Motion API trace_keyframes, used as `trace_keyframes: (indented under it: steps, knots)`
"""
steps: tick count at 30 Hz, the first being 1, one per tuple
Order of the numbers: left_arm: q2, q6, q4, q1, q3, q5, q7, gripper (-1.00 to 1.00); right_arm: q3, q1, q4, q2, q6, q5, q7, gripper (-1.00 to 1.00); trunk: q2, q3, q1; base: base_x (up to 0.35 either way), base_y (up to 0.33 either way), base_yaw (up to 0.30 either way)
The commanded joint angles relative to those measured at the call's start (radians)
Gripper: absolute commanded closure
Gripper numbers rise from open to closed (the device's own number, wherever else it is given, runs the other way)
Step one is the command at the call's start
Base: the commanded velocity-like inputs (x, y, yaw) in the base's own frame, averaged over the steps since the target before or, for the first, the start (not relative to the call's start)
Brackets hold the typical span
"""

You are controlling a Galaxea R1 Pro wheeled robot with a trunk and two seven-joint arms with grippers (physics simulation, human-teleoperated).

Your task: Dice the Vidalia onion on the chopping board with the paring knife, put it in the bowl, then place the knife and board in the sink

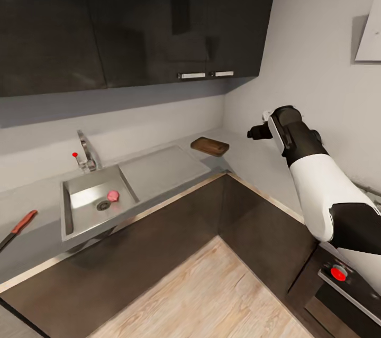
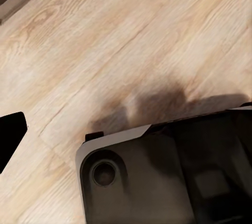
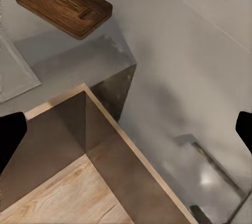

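A: How should the robot fetch the Vidalia onion [image 1: 112,195]?

B: It lies in the sink [image 1: 79,216], beside the drain. The right claw [image 1: 257,133] hangs well off, past the chopping board [image 1: 210,146], fingers spread and empty, so the robot probably ought to move nearer the sink and then reach down from above.

A: And the left claw [image 2: 10,140]?

B: One dark fingertip shows over the wooden floor [image 2: 121,40]; whether it is parted cannot be told.

A: The room?

B: A glossy grey L-shaped counter [image 1: 248,161] carries the sink; the paring knife [image 1: 17,228] lies left of the sink, the board right.
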Motion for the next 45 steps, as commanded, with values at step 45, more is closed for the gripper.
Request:
trace_keyframes:
  steps: [45]
  knots:
    - [-0.001, -0.001, 0.005, 0.000, -0.004, 0.005, 0.001, -1.00, 0.007, -0.001, 0.088, 0.006, 0.003, 0.006, 0.000, -1.00, -0.002, -0.002, 0.001, 0.166, 0.037, 0.000]
